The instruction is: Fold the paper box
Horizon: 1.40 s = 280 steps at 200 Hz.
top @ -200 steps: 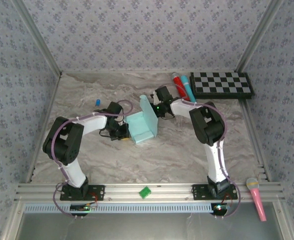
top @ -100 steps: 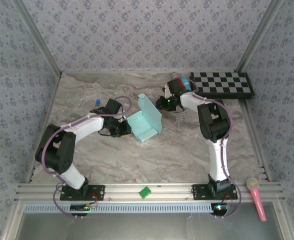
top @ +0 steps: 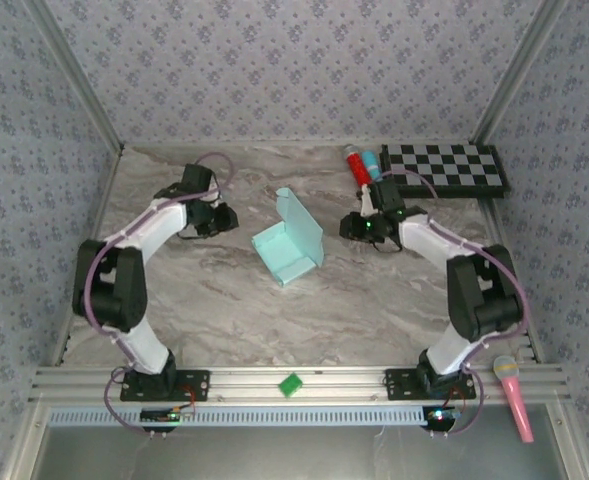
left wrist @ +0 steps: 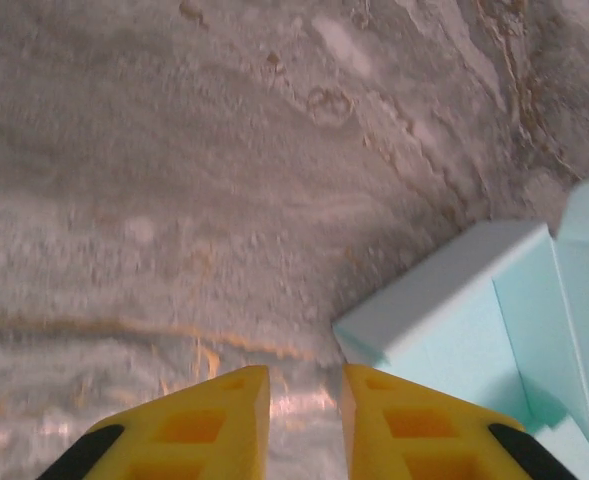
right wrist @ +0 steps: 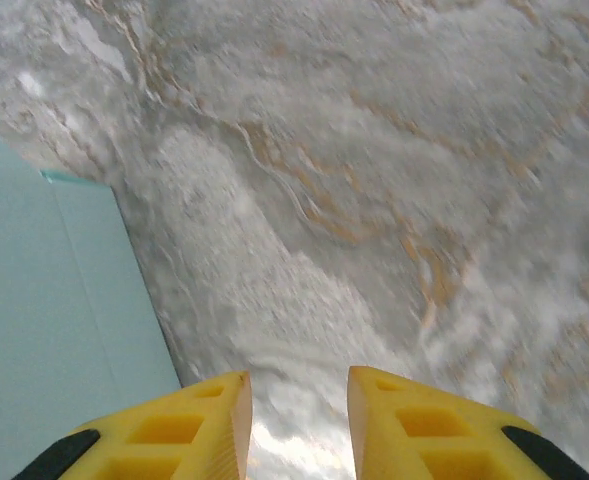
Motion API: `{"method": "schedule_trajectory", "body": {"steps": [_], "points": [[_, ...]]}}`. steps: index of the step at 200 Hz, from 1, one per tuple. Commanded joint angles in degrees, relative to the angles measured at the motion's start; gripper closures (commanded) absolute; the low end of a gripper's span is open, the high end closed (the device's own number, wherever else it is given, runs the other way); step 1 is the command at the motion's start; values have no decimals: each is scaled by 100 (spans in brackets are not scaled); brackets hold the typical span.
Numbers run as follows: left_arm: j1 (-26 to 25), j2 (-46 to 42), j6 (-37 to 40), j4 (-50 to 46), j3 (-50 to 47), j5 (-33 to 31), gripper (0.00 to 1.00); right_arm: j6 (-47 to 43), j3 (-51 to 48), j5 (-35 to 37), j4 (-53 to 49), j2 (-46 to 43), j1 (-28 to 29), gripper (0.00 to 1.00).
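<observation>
Left fingers (left wrist: 204, 425) and right fingers (right wrist: 174, 430) are both slightly parted and empty, flanking the pale aqua thin-card paper box (top: 289, 245), which sits mid-frame on the marbled grey surface (top: 224, 300). Its walls look formed. 1 lid flap stands raised, so closing it seems to be what remains.

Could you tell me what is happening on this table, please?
Two robot arms are working on folding a paper box. Right now neither is touching it. The box sits in the middle of the table, partly formed, with its walls up and its lid flap standing open. The left gripper and the right gripper are on either side of the box, apart from it, each slightly open and holding nothing.
</observation>
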Motion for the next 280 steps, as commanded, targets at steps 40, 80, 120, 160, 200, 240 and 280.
{"method": "schedule_trajectory", "body": {"steps": [40, 80, 120, 160, 200, 240, 280], "points": [[-11, 1533, 442, -277, 1281, 453, 93, 682, -1519, 571, 437, -1386, 779, 71], [-185, 1908, 563, -416, 1437, 794, 93, 1243, -1931, 832, 992, -1340, 1434, 73], [-423, 1942, 667, -458, 1245, 864, 93, 1303, -1719, 861, 1210, -949, 1525, 74], [-522, 1561, 519, -343, 640, 835, 94, 1233, -1243, 683, 1191, -360, 1443, 75], [-634, 1011, 141, -72, -134, 858, 94, 994, -773, 579, 1136, 207, 1257, 75], [-839, 454, -410, 361, -916, 873, 93, 590, -193, 374, 1006, 817, 933, 75], [-1109, -7, -894, 687, -1445, 796, 93, 201, 262, 198, 676, 1152, 548, 73]]}}
